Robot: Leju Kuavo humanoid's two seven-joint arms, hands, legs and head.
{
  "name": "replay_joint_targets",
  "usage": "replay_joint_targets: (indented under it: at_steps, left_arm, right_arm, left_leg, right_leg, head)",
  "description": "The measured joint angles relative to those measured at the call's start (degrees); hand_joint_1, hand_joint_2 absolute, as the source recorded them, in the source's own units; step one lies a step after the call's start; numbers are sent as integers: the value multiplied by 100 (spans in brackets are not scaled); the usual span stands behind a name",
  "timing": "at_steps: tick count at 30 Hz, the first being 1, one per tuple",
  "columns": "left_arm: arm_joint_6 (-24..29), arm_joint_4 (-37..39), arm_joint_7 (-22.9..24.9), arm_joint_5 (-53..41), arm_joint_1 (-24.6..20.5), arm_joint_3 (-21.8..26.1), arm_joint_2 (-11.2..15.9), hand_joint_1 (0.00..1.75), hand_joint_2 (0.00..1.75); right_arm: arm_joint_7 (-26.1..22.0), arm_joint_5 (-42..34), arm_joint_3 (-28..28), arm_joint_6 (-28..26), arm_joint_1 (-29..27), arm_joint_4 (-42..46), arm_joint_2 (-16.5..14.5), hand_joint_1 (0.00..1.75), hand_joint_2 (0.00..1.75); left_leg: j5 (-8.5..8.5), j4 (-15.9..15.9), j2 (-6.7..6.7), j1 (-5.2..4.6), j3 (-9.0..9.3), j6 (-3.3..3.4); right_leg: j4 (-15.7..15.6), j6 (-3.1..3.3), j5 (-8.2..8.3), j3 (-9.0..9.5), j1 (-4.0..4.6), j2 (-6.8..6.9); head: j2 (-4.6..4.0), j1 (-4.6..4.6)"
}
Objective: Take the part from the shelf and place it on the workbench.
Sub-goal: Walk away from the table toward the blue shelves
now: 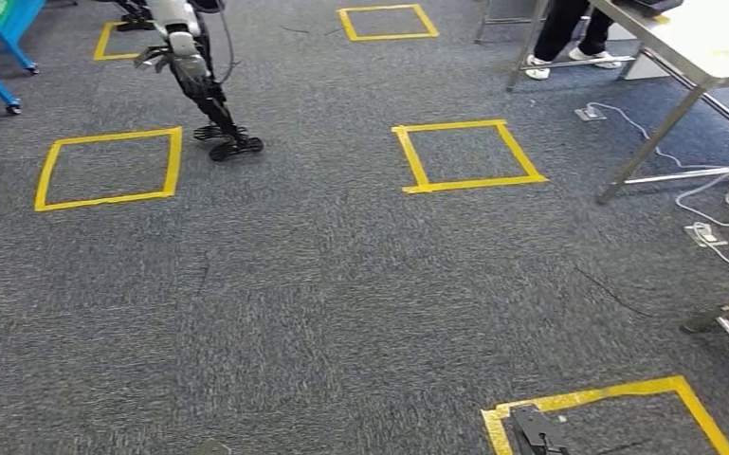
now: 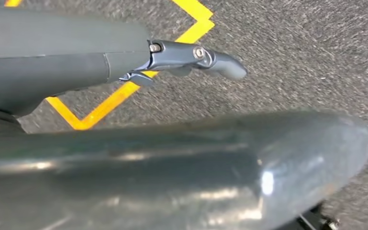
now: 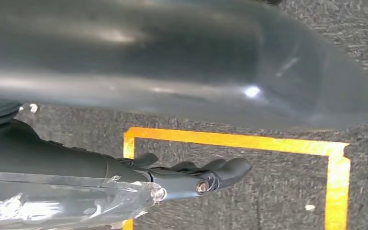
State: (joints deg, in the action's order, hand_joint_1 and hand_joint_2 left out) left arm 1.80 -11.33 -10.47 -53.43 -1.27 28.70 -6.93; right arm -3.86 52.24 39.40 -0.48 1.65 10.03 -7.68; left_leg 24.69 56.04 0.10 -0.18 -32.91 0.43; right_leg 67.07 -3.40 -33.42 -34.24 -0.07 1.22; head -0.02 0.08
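My left hand (image 2: 196,60) hangs over the grey carpet with its fingers stretched out and nothing in them. My right hand (image 3: 201,175) hangs the same way, empty, above a yellow tape corner (image 3: 134,136). In the head view a blue shelf frame on castors (image 1: 0,38) stands at the far left corner. A white-topped workbench (image 1: 711,47) with metal legs is at the far right. I see no part in any view.
Another robot (image 1: 190,66) stands at the back left beside a yellow tape square (image 1: 109,169). More tape squares (image 1: 467,155) mark the carpet. A person's legs (image 1: 569,28) stand behind the workbench. White cables and floor sockets (image 1: 711,213) lie under it.
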Motion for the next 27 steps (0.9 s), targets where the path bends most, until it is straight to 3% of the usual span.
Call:
replay_joint_targets:
  at_steps: [2, 3, 5, 7, 9, 11, 13, 15, 17, 18, 19, 20, 22, 24, 26, 27]
  left_arm:
    - [-1, -1, 0, -1, -4, 2, -7, 0, 0]
    - [-1, 0, 1, -1, 2, 3, -5, 0, 0]
    - [-4, 1, 2, -1, 9, 6, -6, 0, 0]
    - [-9, -1, 2, -1, 1, 7, -7, 0, 0]
    - [-12, -1, 2, -2, 0, 7, -4, 0, 0]
    - [-13, 0, 2, -4, 27, 7, -3, 0, 0]
    - [-16, 1, 4, -9, 44, 7, -3, 0, 0]
    - [-21, 1, 8, -23, 22, 7, -5, 0, 0]
    - [-27, 1, 10, -50, 2, 7, -11, 0, 0]
    - [-30, 1, 11, -67, 4, 7, -14, 0, 0]
    - [-32, 1, 11, -80, 9, 7, -15, 0, 0]
    - [-33, 1, 11, -91, 13, 7, -15, 0, 0]
    - [-34, 1, 11, -100, -1, 7, -13, 0, 0]
    - [-36, 1, 11, -101, -26, 7, -13, 0, 0]
    - [-40, 1, 11, -102, -22, 8, -8, 0, 0]
    - [-42, 1, 11, -102, -10, 9, -5, 0, 0]
  right_arm:
    - [1, 0, 9, 0, -20, 0, 1, 0, 0]
    - [1, 0, 13, 0, -24, 0, 1, 0, 0]
    - [1, 0, 21, 0, -23, 0, 1, 0, 0]
    - [1, 1, 31, 0, -20, -2, -2, 0, 0]
    - [1, 2, 40, 1, -16, -3, -5, 0, 0]
    - [1, 2, 47, 2, -10, -2, -7, 0, 0]
    - [1, 5, 56, -1, -6, -1, -3, 0, 0]
    - [2, 10, 67, -4, -15, 0, 1, 0, 0]
    - [5, 19, 73, -4, -28, 0, 1, 0, 0]
    - [5, 25, 74, -4, -29, 0, 1, 0, 0]
    - [5, 31, 75, -5, -27, 0, 1, 0, 0]
    - [4, 35, 76, -5, -22, 0, 1, 0, 0]
    - [2, 45, 81, -7, -15, 0, 1, 0, 0]
    - [0, 53, 87, -7, -11, 0, 1, 0, 0]
    - [-5, 58, 91, -6, 7, 0, 1, 0, 0]
    - [-8, 60, 93, -6, 19, 0, 1, 0, 0]
  left_leg:
    - [1, 1, -137, 0, 1, 18]
    - [1, 2, -205, 1, 5, 17]
    - [0, 8, -350, 13, 19, 2]
    - [3, 34, -491, 16, 13, -50]
    - [-15, 42, -599, 18, -25, -124]
    - [-47, 19, -673, 42, -56, -195]
    - [70, 177, -517, 39, -144, -245]
    - [407, 765, -249, 25, -432, -275]
    - [687, 1453, -147, 27, -766, -290]
    - [692, 1594, -131, 28, -829, -290]
    - [596, 1526, -115, 27, -788, -284]
    - [425, 1266, -77, 24, -644, -272]
    - [113, 508, 148, -2, -226, -236]
    - [25, 71, 310, -38, 0, -186]
    - [32, 15, 239, -50, 6, -126]
    - [22, -2, 188, -42, 11, -95]
  right_leg:
    - [666, -17, -219, -358, -3, -87]
    - [730, -20, -174, -420, -6, -96]
    - [222, -28, 198, -223, -32, -158]
    - [-526, -32, 518, 122, -88, -404]
    - [-836, 12, 580, 268, -105, -556]
    - [-862, 101, 602, 276, -87, -469]
    - [-898, 185, 635, 286, -83, -355]
    - [-923, 237, 646, 292, -66, -215]
    - [-926, 261, 639, 289, -43, -60]
    - [-925, 266, 635, 290, -36, 13]
    - [-925, 267, 630, 294, -31, 79]
    - [-925, 263, 624, 302, -29, 139]
    - [-912, 228, 596, 324, -9, 246]
    - [-904, 172, 568, 342, 20, 346]
    - [-923, 113, 556, 365, 25, 445]
    - [-906, 81, 529, 369, 17, 424]
  head:
    - [0, 7]
    - [-1, 8]
    - [-1, 7]
    - [-1, 8]
    - [-1, 8]
    - [-1, 6]
    - [-1, -15]
    - [-1, -41]
    - [-1, -46]
    - [-1, -47]
    - [-1, -48]
    - [-1, -49]
    - [-1, -52]
    - [-1, -43]
    - [0, -32]
    - [0, -29]
